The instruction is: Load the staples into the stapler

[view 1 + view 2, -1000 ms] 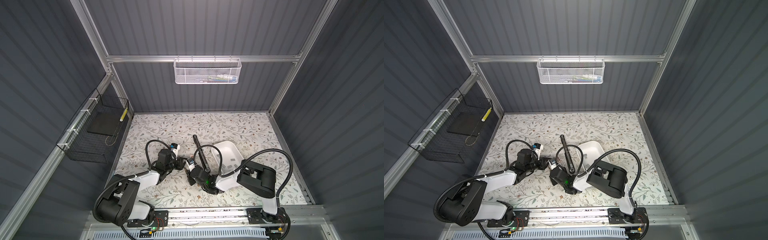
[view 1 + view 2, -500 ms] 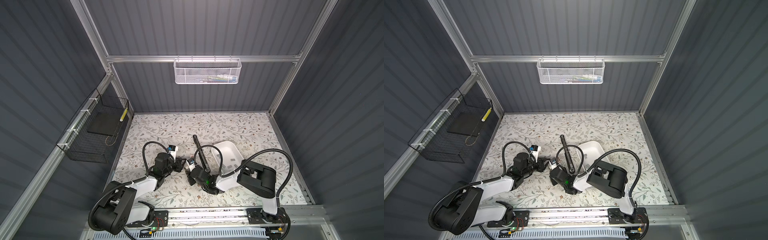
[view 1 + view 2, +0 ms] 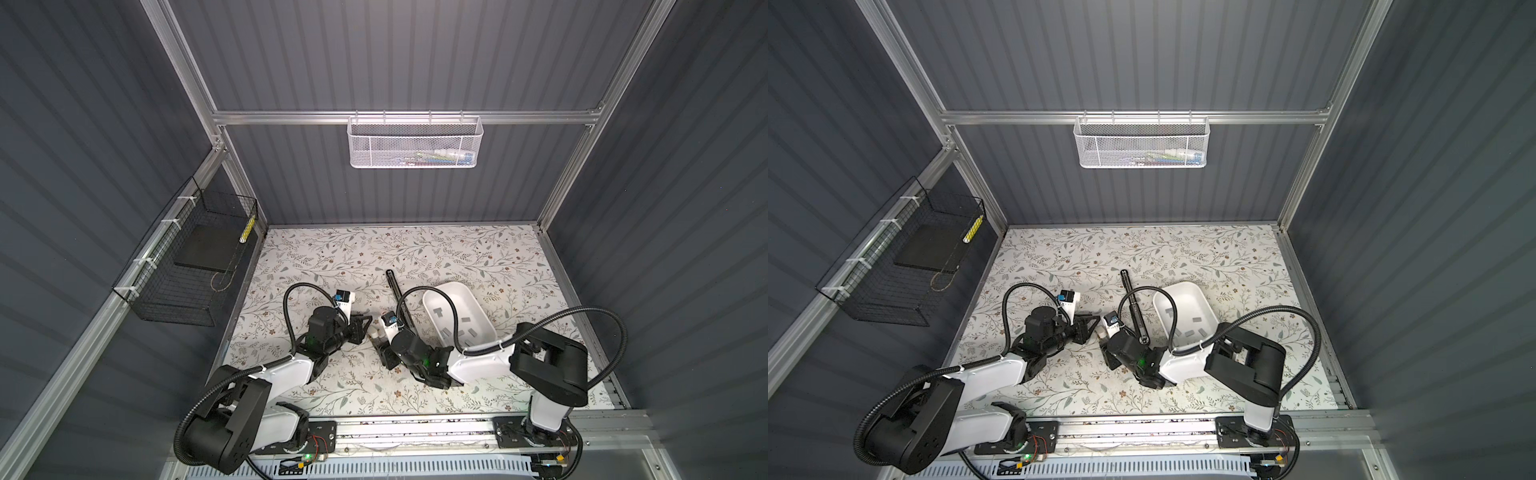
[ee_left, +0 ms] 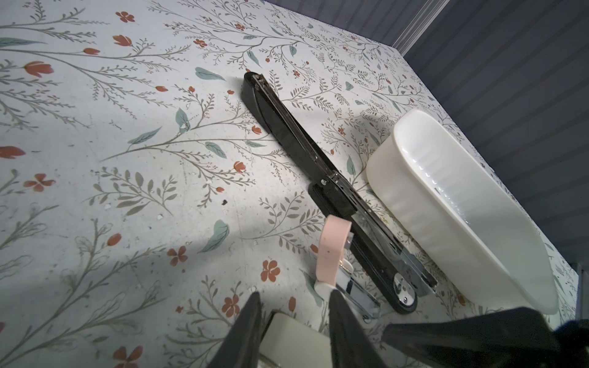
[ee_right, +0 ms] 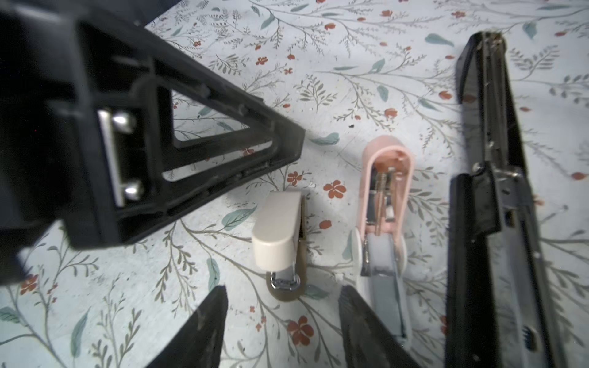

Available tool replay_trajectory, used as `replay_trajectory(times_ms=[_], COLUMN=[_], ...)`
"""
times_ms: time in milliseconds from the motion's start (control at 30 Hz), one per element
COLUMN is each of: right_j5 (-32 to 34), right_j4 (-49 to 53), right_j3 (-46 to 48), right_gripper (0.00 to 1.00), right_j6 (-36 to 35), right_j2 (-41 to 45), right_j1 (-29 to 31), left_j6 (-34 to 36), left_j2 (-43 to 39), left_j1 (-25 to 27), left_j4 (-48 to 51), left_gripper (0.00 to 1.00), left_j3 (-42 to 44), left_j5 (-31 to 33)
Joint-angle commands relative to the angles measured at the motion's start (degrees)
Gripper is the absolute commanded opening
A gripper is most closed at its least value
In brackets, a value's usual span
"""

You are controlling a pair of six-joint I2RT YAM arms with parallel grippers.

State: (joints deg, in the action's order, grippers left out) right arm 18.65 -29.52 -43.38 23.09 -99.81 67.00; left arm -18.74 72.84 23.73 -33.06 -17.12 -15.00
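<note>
Only top views show staples (image 3: 465,319) in the tray (image 3: 453,301); left pincer (image 4: 294,294) and right pincer (image 5: 284,288) gape empty.

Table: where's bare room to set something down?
Bare: the table strip between the back wall and the black stapler, and the patch along the left wall. Crowded: the middle, where the beige stapler, pink stapler and white tray sit.

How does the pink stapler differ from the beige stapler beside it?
The pink stapler is swung open, its magazine exposed; the beige stapler is closed. The pink one stretches longer than the beige one. Both are small staplers lying unheld on the floral table.
</note>
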Motion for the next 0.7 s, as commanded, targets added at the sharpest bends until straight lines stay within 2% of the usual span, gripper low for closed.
replay_trajectory(times_ms=[0, 67, 167, 467, 667], right_j5=[-0.3, -0.1, 1.2, 1.6, 1.6], right_j4=[1.7, 2.3, 3.1, 10.8, 11.1], right_j3=[1.0, 0.3, -2.1, -11.6, -13.0], right_gripper=[0.5, 0.4, 0.3, 0.27, 0.26], right_j6=[0.0, -0.2, -0.9, -0.6, -0.5], right_j2=[3.4, 4.0, 2.6, -3.8, -6.1], right_j1=[0.2, 0.2, 0.1, -0.8, -1.6], left_j6=[0.8, 0.9, 0.9, 0.7, 0.9], left_j2=[-1.6, -2.3, -3.3, -4.2, -4.4], left_j1=[0.4, 0.4, 0.4, 0.4, 0.4], left_j4=[-0.1, -0.2, 0.4, 0.5, 0.4], left_gripper=[0.35, 0.3, 0.27, 0.28, 0.29], left_j3=[1.0, 1.2, 1.3, 1.8, 1.7], left_j5=[1.1, 1.5, 1.8, 2.3, 1.7])
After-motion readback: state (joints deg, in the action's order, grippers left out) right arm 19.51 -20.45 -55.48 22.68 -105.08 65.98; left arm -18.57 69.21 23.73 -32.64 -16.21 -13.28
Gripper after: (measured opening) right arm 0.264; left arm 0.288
